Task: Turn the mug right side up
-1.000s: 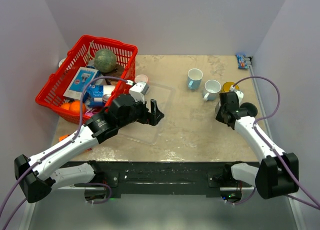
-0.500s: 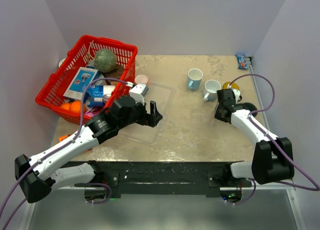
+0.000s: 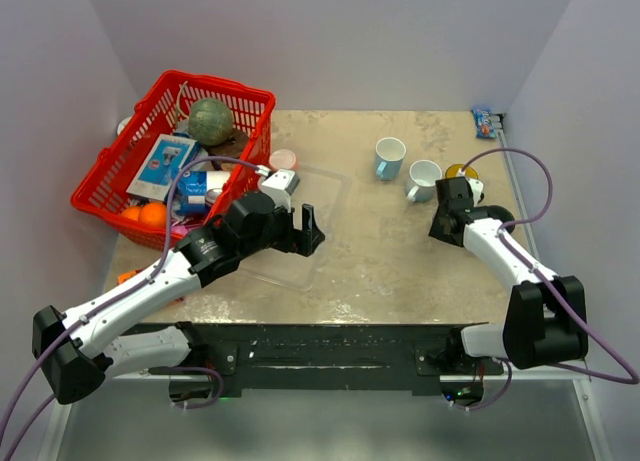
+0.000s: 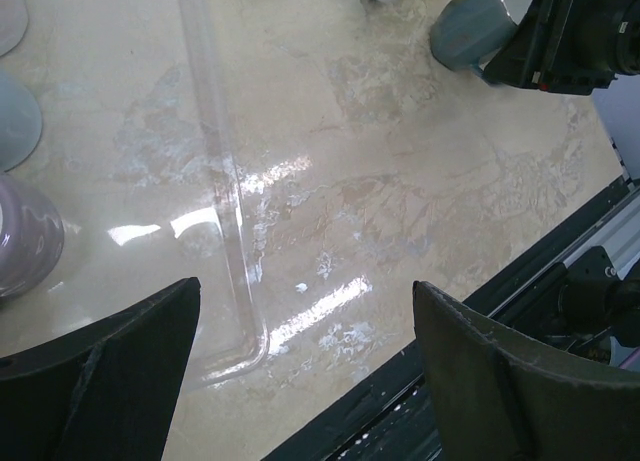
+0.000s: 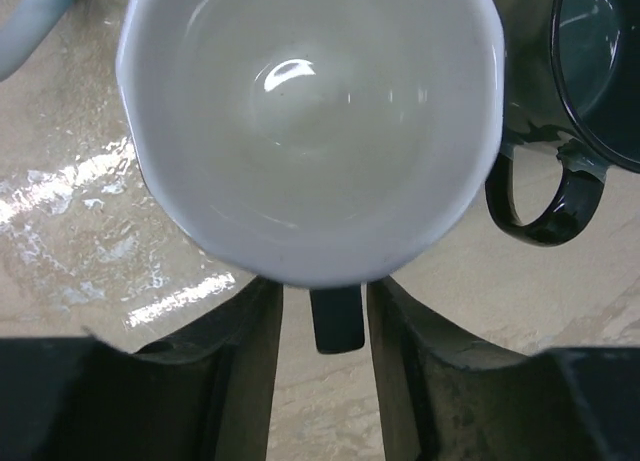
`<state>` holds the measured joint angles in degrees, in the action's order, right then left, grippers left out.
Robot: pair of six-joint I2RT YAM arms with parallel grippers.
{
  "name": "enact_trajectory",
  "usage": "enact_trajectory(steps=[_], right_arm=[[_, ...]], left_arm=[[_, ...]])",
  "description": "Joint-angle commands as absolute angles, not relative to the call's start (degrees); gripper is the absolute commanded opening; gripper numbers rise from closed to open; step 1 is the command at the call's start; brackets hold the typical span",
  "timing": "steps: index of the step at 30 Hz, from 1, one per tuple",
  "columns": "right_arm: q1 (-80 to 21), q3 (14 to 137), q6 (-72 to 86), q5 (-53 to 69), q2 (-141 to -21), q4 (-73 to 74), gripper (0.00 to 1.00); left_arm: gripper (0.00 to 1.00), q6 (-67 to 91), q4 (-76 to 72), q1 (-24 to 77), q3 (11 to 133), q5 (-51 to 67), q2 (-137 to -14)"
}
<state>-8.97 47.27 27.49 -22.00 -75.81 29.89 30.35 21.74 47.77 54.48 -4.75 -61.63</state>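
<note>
The mug (image 5: 310,121) is grey outside and white inside, with a dark handle (image 5: 337,326). In the right wrist view its mouth faces the camera. My right gripper (image 5: 322,311) is opening around the handle, with one finger on each side. In the left wrist view the mug (image 4: 465,31) shows as a grey body beside the right gripper (image 4: 570,31). In the top view the right gripper (image 3: 442,221) covers most of it. My left gripper (image 3: 310,226) is open and empty, and hovers over the corner of a clear tray (image 4: 215,181).
A light blue mug (image 3: 389,158) and a white mug (image 3: 424,178) stand upright behind the right gripper. A black mug (image 5: 590,71) is close on its right. A red basket (image 3: 100,171) full of items sits at the back left. The table's front edge (image 4: 480,311) is near the left gripper.
The right wrist has swung back and turned with the mug, mostly in the first half second. The left arm has barely shifted.
</note>
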Motion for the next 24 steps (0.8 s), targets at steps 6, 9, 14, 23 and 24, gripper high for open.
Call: enact_trajectory(steps=[6,9,14,23,24], right_arm=[[-8.61,50.18,27.69,-23.38,-73.48,30.32,0.63],[-8.53,50.88,27.69,-22.85,-71.9,31.2,0.69],[-8.61,52.12,27.6,-22.68,-68.74,33.31,0.77],[-8.53,54.84,27.16,-22.24,-60.3,36.39,0.99],[-8.53,55.19,26.98,-21.8,-59.77,36.65,0.99]], left_arm=[[0.91,28.31,23.55,47.73,56.59,-9.3,-61.96],[0.91,26.46,25.92,47.81,58.61,-14.13,-62.14],[0.92,23.3,30.05,47.73,60.47,-22.83,-63.45],[0.97,19.87,38.58,47.55,61.52,-37.7,-73.91],[0.98,19.6,38.93,47.46,61.52,-38.92,-74.96]])
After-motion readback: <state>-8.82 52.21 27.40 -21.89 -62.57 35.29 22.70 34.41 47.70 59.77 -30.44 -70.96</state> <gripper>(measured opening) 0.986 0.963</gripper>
